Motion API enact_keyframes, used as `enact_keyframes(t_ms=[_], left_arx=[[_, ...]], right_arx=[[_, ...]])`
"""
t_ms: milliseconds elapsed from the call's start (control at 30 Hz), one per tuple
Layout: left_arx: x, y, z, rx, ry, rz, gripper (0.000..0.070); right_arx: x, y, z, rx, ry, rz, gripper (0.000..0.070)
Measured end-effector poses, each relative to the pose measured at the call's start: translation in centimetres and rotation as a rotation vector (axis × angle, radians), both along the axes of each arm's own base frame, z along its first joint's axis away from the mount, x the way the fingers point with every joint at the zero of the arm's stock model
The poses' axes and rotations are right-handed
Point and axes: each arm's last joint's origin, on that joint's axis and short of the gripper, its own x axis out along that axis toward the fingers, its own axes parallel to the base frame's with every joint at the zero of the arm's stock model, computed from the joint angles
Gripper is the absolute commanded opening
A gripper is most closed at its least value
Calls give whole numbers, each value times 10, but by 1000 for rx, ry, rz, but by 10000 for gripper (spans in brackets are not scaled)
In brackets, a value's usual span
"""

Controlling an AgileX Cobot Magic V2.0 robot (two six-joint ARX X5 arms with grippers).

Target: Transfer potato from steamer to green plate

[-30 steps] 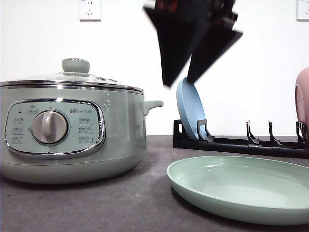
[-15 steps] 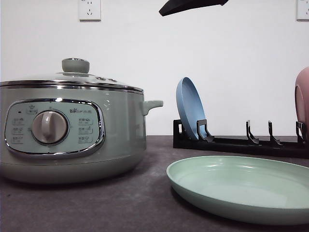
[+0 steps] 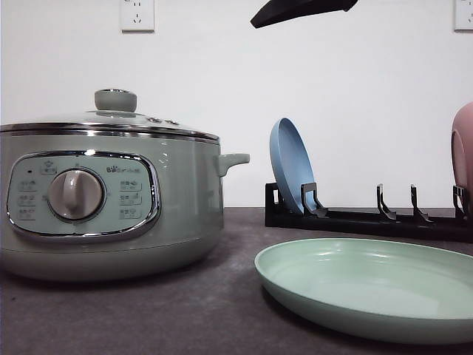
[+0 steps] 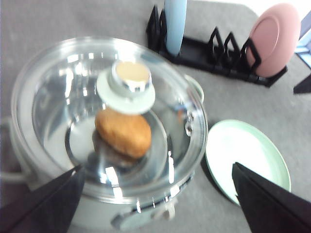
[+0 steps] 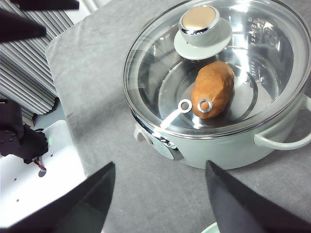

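The steamer (image 3: 111,200) sits on the grey tabletop (image 3: 185,310) at the left of the front view, its glass lid (image 5: 218,63) closed on top with the knob (image 3: 116,100) at the center. Through the lid, both wrist views show the potato (image 5: 214,88) lying inside the pot, on the floor of the bowl just beside the knob's base.

The green plate (image 3: 369,285) lies flat on the tabletop to the right of the steamer, near it but apart. Behind the plate stands a black rack (image 3: 369,218); a blue plate (image 3: 292,166) stands on edge in its left slot and a pink plate (image 4: 277,39) stands at its right end.

The left end effector (image 4: 160,199) is released, its 2 fingers (image 4: 43,204) spread wide, one over the steamer's near rim and the other over the green plate's edge. The right end effector (image 5: 160,199) is likewise released, its fingers (image 5: 238,204) spread apart above the tabletop in front of the steamer. Neither touches anything. A dark part of an arm (image 3: 303,9) shows at the top edge of the front view.
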Motion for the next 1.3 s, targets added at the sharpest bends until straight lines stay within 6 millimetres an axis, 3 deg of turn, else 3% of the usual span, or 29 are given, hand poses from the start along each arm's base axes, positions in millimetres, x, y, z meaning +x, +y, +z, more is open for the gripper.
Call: enact_keyframes(t_ms=[300,533,700,967,1300], left_arx=[[27,-11,51,100,-6,37,620],[68,-34,80,186,-10,20,618],[101,-55,71,269,44,-4,618],[139,-79,35,373,159,-22,617],[163,-92,6,416,251,-48,598]], right_arx=[[-1,-1,-1,-11,15,0,367],[-1,-1,-2,-15,20,0,367],[-1,-1,-2,-16,22,0,367],[-1,-1,-2,-16,21,0,367],[-1,-1,-2,-17,20,1,367]])
